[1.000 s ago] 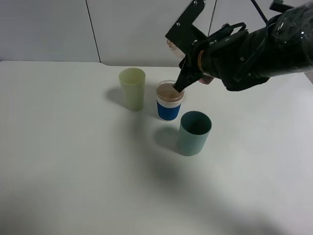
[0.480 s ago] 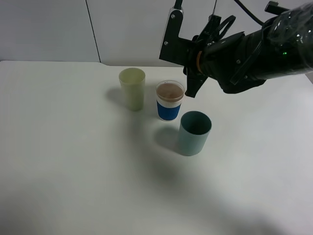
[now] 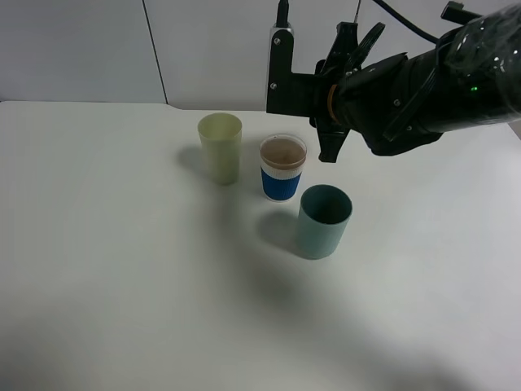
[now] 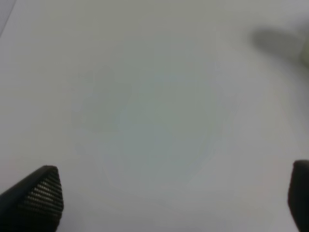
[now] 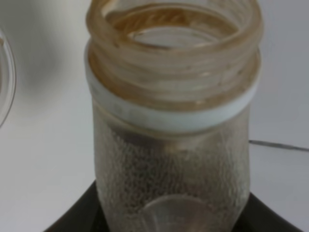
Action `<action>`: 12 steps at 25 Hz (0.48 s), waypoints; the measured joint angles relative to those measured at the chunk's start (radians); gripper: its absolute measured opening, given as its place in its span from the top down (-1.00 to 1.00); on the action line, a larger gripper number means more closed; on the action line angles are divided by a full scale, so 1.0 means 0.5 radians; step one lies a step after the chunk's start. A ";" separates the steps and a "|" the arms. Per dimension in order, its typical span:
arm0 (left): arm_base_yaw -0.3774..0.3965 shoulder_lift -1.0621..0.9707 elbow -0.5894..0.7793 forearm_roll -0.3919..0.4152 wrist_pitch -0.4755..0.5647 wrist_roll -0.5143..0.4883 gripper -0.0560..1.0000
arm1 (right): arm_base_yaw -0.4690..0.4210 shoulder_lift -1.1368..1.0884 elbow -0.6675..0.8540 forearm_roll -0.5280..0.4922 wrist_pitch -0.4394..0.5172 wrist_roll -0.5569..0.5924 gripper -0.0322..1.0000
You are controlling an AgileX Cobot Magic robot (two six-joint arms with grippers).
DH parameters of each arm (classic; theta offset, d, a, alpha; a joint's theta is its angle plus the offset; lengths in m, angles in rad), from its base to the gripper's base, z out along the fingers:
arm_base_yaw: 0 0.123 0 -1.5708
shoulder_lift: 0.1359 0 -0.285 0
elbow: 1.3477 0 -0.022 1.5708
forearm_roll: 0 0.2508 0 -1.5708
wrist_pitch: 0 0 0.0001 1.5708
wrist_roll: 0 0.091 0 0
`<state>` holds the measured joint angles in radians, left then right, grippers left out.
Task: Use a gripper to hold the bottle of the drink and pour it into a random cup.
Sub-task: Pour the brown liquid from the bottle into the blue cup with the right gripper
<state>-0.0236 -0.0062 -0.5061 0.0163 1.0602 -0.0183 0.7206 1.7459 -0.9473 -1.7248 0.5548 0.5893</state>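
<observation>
My right gripper [image 3: 316, 107] is shut on the bottle of the drink [image 5: 173, 121] and holds it in the air just right of and above the cup [image 3: 282, 169]. In the right wrist view the bottle is clear with a wide round neck and brown residue; black fingers [image 5: 72, 223] clasp its body. In the exterior high view the arm hides most of the bottle. The cup is white with a blue band and has brown liquid inside. My left gripper [image 4: 169, 198] is open over bare table.
A pale yellow-green tumbler [image 3: 221, 147] stands left of the cup. A teal cup [image 3: 324, 220] stands in front of it to the right. The white table [image 3: 122, 269] ends at a grey wall [image 3: 81, 49] behind.
My right gripper has swung the bottle up and away from the cup's rim, turning it back from its tipped pose. The cups have not moved.
</observation>
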 joint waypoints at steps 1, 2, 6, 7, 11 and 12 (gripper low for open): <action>0.000 0.000 0.000 0.000 0.000 0.000 -0.86 | 0.000 0.000 0.000 0.000 0.001 -0.036 0.21; 0.000 0.000 0.000 0.000 0.000 0.000 -0.86 | 0.000 0.000 0.000 0.000 0.004 -0.066 0.21; 0.000 0.000 0.000 0.000 0.000 0.000 -0.86 | 0.000 0.000 0.000 0.000 0.008 -0.145 0.21; 0.000 0.000 0.000 0.000 0.000 0.000 -0.86 | 0.000 0.000 0.000 0.000 0.008 -0.145 0.21; 0.000 0.000 0.000 0.000 0.000 0.000 -0.86 | 0.000 0.000 0.000 0.000 0.025 -0.159 0.21; 0.000 0.000 0.000 0.000 0.000 0.000 -0.86 | 0.000 0.000 0.000 0.000 0.041 -0.162 0.21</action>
<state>-0.0236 -0.0062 -0.5061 0.0163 1.0602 -0.0183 0.7206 1.7459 -0.9473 -1.7248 0.5752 0.5086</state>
